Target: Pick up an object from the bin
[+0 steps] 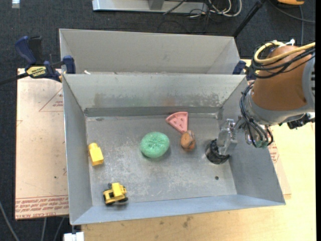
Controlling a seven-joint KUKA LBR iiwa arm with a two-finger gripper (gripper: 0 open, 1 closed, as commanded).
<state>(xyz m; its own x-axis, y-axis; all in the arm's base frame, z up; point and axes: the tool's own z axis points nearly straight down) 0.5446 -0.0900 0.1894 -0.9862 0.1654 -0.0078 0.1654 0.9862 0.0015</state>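
Gripper (219, 153) sits low by the grey metal bin's (150, 92) right wall, can't tell if it's open; the nearby small brown rounded lump (187, 141) looks light and rolly, so pinch its middle.

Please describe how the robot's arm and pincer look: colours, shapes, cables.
The arm wears a rounded orange cover, with pale yellow cables looped over it and dark cables bundled below. The pincer is slim silver metal, dark at its tip.
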